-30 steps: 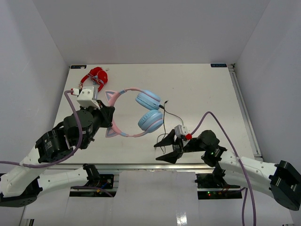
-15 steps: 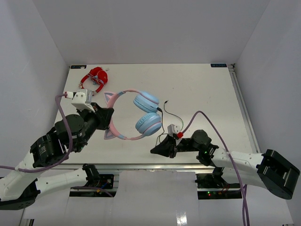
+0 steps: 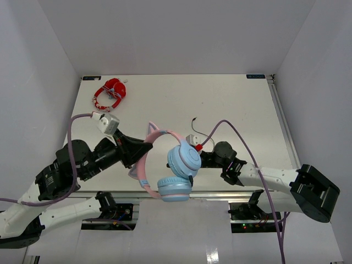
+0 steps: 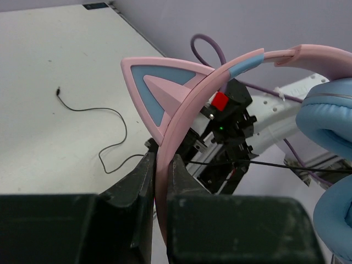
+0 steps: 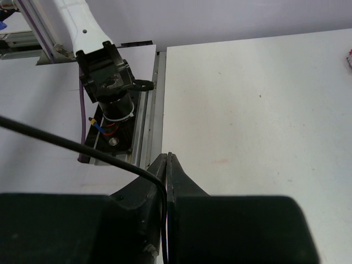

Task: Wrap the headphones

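- The headphones (image 3: 183, 159) are now off the table (image 3: 242, 104), raised by the left hand (image 3: 142, 149) that is clamped on them, and carried toward the near edge.
- The right hand (image 5: 166, 165), open before, now pinches the cable (image 5: 71, 144) beside the headphones.

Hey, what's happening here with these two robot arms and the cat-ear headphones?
The left arm has its jaws shut on the pink headband of the cat-ear headphones, holding them up off the table near its front edge. The right arm has its jaws pinched on the headphones' thin black cable, whose free end lies loose on the table. The cable is not wrapped around the headphones yet. A red-and-white pair sits untouched at the far left corner.
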Available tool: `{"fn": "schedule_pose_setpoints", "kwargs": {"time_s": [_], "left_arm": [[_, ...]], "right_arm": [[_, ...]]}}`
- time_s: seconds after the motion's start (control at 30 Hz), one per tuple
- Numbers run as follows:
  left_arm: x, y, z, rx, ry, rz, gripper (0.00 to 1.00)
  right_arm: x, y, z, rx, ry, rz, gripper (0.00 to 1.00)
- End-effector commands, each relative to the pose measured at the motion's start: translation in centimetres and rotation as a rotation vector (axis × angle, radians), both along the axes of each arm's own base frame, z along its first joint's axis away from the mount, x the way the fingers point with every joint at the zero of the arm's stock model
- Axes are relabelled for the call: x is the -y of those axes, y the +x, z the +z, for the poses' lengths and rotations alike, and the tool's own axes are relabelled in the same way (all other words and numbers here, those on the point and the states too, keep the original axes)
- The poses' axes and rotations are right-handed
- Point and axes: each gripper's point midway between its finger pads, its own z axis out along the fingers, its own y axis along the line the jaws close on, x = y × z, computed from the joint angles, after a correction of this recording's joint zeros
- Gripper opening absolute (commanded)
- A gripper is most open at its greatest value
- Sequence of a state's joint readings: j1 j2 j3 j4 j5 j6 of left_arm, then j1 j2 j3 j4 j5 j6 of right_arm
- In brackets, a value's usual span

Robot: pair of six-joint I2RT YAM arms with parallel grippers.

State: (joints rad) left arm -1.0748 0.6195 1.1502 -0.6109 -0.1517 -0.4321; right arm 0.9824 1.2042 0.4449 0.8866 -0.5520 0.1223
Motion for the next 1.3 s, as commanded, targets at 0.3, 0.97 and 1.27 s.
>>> {"fn": "schedule_pose_setpoints", "kwargs": {"time_s": [0.3,0.97,1.27], "left_arm": [[4.1,-4.4,-1.2,-0.005,-0.007,-0.335,0.0],[2.9,2.5,-20.3,-0.195,0.687,-0.053,0.0],[0.5,5.9,-22.7,-0.253,0.892,0.211,0.0]], "right_arm": [[-0.9,3.3,1.4,0.058,-0.006,-0.099,0.08],[6.0,9.8,4.5,0.004,-0.312,-0.452,0.08],[6.9,8.7,3.8,-0.046,-0.394,-0.436,0.08]]}}
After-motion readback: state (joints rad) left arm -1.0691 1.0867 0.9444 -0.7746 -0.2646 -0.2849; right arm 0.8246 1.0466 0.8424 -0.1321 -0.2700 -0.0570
